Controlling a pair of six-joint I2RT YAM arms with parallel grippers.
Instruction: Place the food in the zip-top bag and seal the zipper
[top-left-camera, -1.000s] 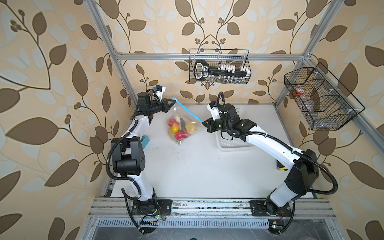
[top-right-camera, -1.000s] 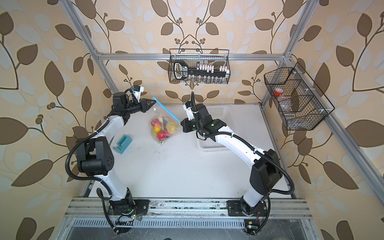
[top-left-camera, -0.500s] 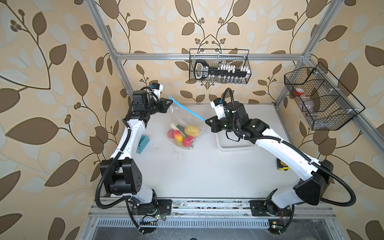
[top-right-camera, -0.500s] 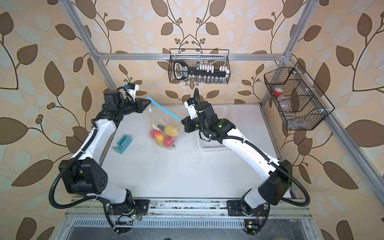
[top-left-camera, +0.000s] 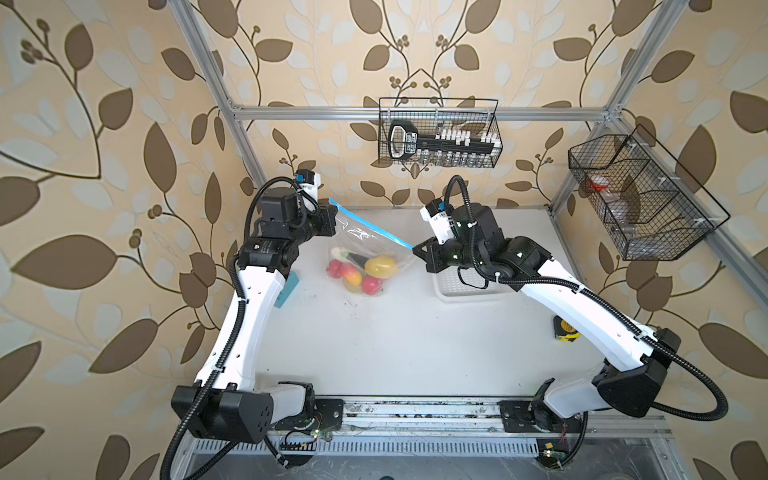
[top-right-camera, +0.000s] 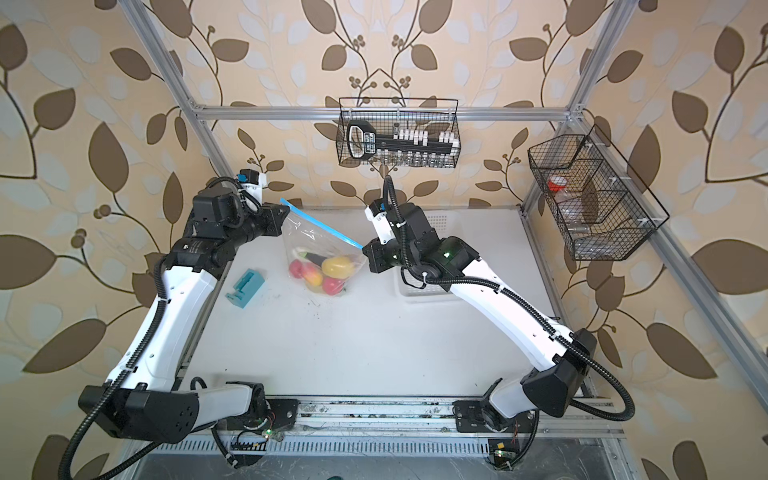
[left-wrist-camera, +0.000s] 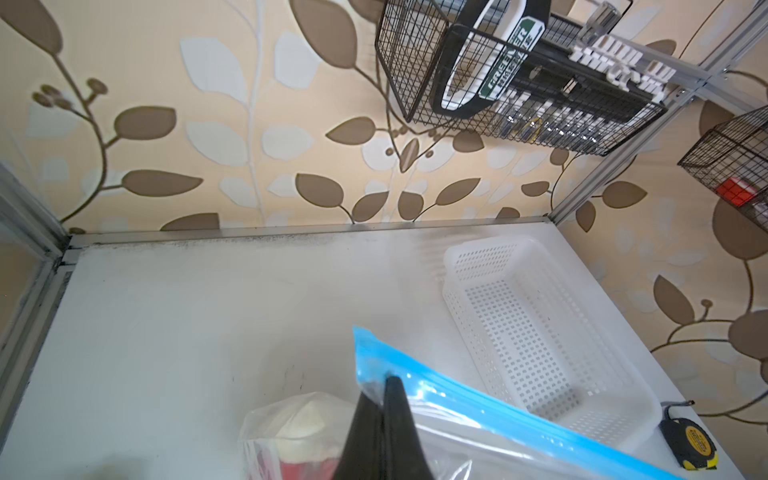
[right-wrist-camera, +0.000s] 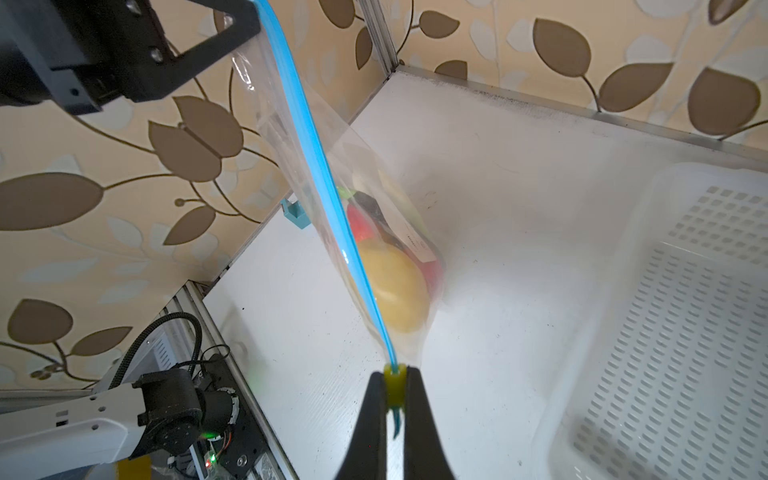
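The left gripper (left-wrist-camera: 384, 386) is pinched fully closed on the left corner of the zip-top bag (top-left-camera: 361, 243), just under the zipper (top-left-camera: 370, 225). The bag hangs stretched between the two arms over the tabletop (top-left-camera: 415, 340). The food (top-left-camera: 365, 270) is bunched in the bag's low corner; whether that corner touches the tabletop is unclear. The right gripper (right-wrist-camera: 392, 376) is clamped tight on the zipper's yellowish right end, near the white basket (right-wrist-camera: 685, 332).
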